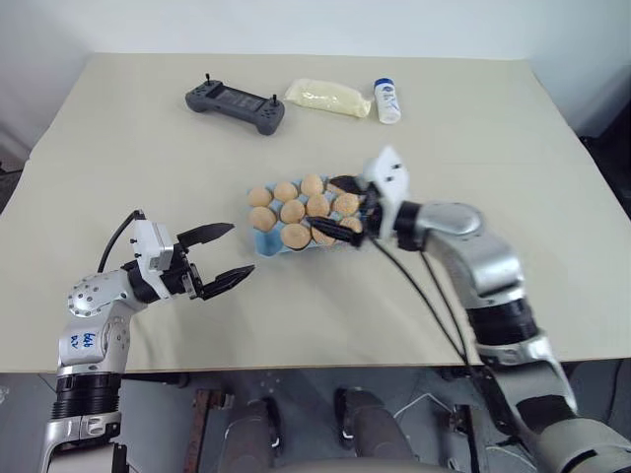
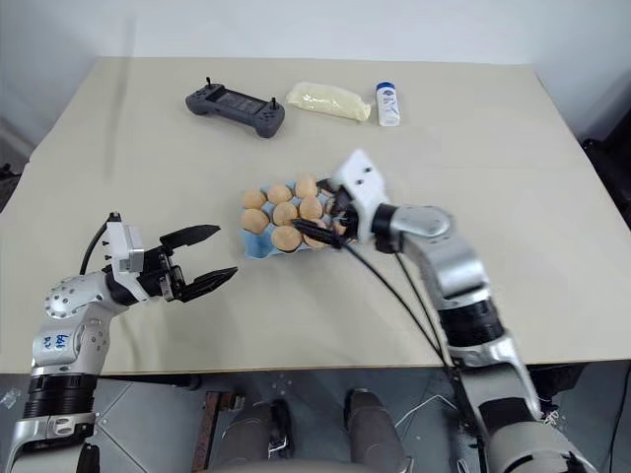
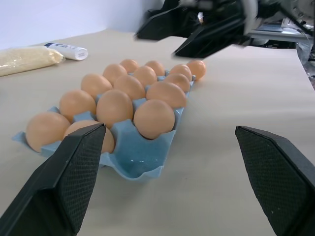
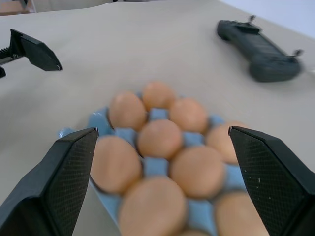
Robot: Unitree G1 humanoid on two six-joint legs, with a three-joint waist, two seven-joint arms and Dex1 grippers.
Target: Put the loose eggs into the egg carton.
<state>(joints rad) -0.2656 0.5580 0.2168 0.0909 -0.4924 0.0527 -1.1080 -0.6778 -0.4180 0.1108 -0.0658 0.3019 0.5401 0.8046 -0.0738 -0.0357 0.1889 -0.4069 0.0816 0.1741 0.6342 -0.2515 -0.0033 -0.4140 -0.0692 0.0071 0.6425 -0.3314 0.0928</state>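
eggs (image 3: pixel 153 118) fill most of the egg carton (image 3: pixel 140 160); both tools (image 1: pixel 219 256) (image 1: pixel 349 205) gape empty.

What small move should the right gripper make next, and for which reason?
Probably draw the right gripper back from the egg carton. Its fingers stand open around nothing, directly over the eggs seated in the cups, so it looks finished there. I see one egg lying loose on the table.

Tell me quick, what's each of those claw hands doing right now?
Left gripper: open, holding nothing, beside the egg carton.
Right gripper: open, holding nothing, over the eggs in the carton.
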